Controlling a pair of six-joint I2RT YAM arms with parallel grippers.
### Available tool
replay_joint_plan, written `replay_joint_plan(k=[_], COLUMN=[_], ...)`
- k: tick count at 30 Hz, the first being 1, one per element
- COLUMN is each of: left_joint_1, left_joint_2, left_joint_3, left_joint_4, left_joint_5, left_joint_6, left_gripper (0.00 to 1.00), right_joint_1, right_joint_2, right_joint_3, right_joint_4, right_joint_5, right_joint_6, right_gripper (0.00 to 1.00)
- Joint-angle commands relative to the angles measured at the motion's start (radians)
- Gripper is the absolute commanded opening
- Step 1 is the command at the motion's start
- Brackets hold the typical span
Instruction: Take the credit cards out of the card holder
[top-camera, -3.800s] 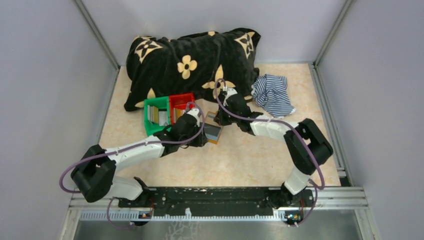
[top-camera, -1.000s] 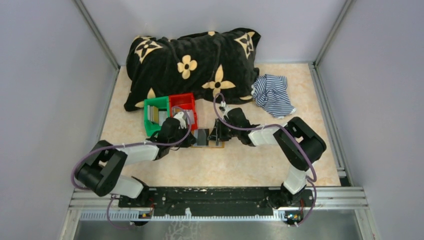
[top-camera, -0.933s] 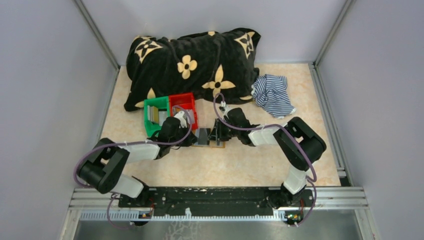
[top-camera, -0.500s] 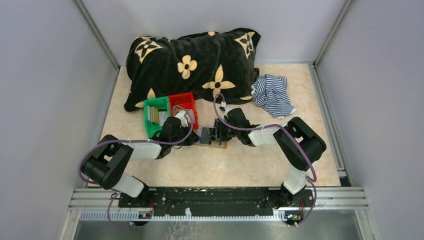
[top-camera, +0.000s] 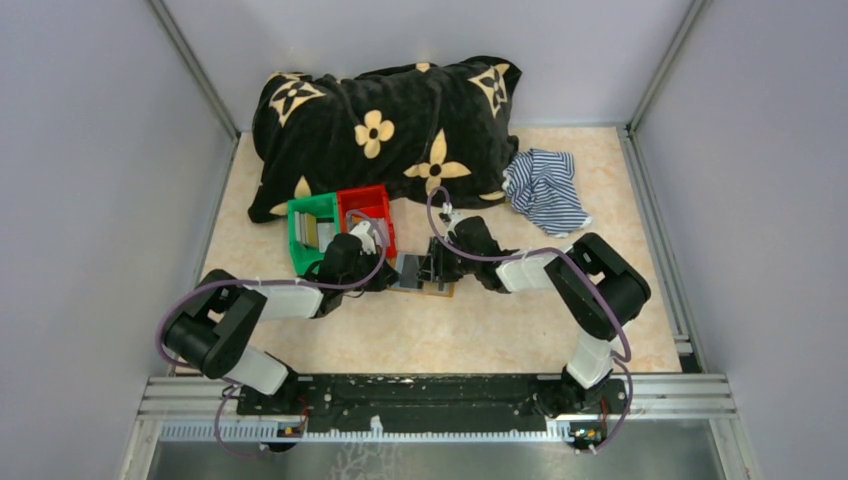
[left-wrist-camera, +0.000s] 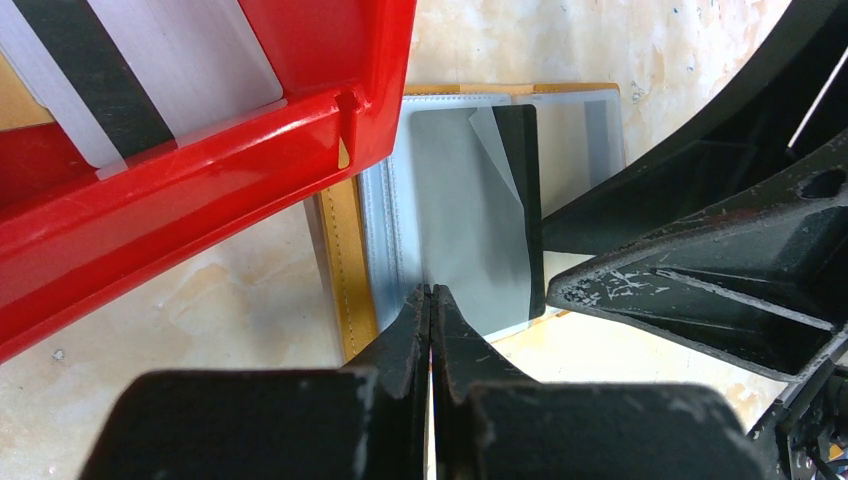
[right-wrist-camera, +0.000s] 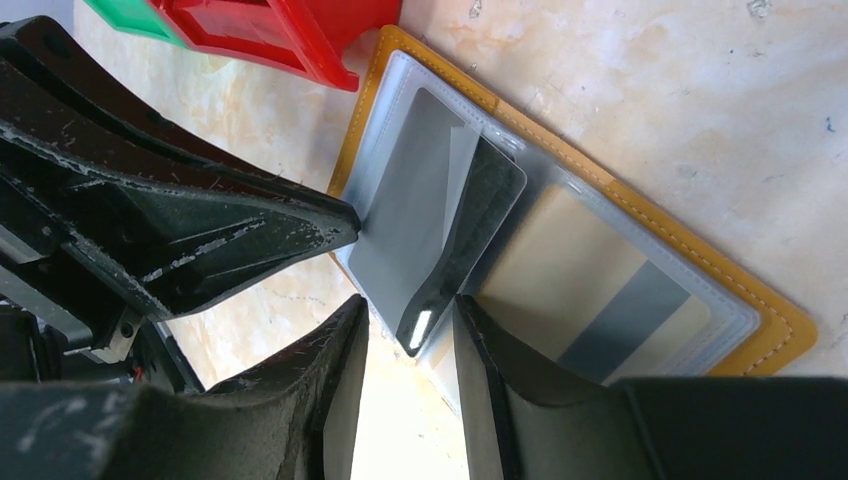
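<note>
The card holder (right-wrist-camera: 700, 262) lies open on the table beside the red bin, tan rim up and grey-blue pockets showing; the top view shows it (top-camera: 424, 282) between the two grippers. A grey credit card with a black band (right-wrist-camera: 430, 215) sticks partway out of one pocket, its dark edge curled up. A yellowish card with a grey stripe (right-wrist-camera: 590, 290) sits in the other pocket. My right gripper (right-wrist-camera: 408, 308) is open, with the grey card's corner between its jaws. My left gripper (left-wrist-camera: 431, 292) is shut, its tips resting on the grey card (left-wrist-camera: 470, 220).
A red bin (left-wrist-camera: 200, 190) holding a white card with a black stripe (left-wrist-camera: 150, 70) stands right against the holder, a green bin (top-camera: 300, 215) beside it. A black flowered cushion (top-camera: 380, 120) fills the back, with a striped cloth (top-camera: 545, 185) at the back right.
My right gripper's jaws have spread apart around the grey card's corner. My left arm has drawn its elbow in a little, its shut tips staying on the holder.
</note>
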Motion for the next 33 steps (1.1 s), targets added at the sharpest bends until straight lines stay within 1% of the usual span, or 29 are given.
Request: replay_joint_plan(k=[1,6,9,10,13,18,22,28,33], left_joint_1=[0.005,0.005,0.005,0.004,0.005,0.005,0.005,0.005,0.005], left_joint_2=[0.025,0.016,0.017,0.017,0.020,0.024,0.043,0.043,0.040], left_joint_3=[-0.027,-0.025,-0.023,-0.024,-0.025,-0.023,-0.015,-0.019,-0.022], left_joint_4=[-0.093,-0.097,-0.105,-0.104,-0.104,-0.098,-0.090,-0.095,-0.099], left_joint_5=[-0.002,-0.006,-0.009,-0.010,-0.008,-0.009,0.009,0.011,0.004], left_joint_6=[0.015,0.015,0.017,0.016,0.016,0.016,0.015,0.013,0.013], left_gripper=[0.00,0.00,0.00,0.00,0.00,0.00,0.00,0.00,0.00], right_joint_1=[0.000,-0.008,-0.036,-0.044,-0.055,-0.055,-0.055,-0.056,-0.055], right_joint_2=[0.040,0.069,0.075,0.075,0.057,-0.006,0.020,0.107,0.130], right_joint_3=[-0.014,-0.012,-0.039,-0.042,-0.047,-0.043,-0.033,-0.049,-0.059], right_joint_4=[0.072,0.135,0.239,0.251,0.233,0.091,0.074,0.215,0.282], right_joint_5=[-0.009,-0.060,-0.119,-0.131,-0.134,-0.044,-0.038,-0.116,-0.152], right_joint_6=[0.005,0.032,0.101,0.112,0.117,0.037,0.021,0.086,0.118], right_gripper=[0.38,0.36,0.32,0.32,0.32,0.34,0.35,0.35,0.34])
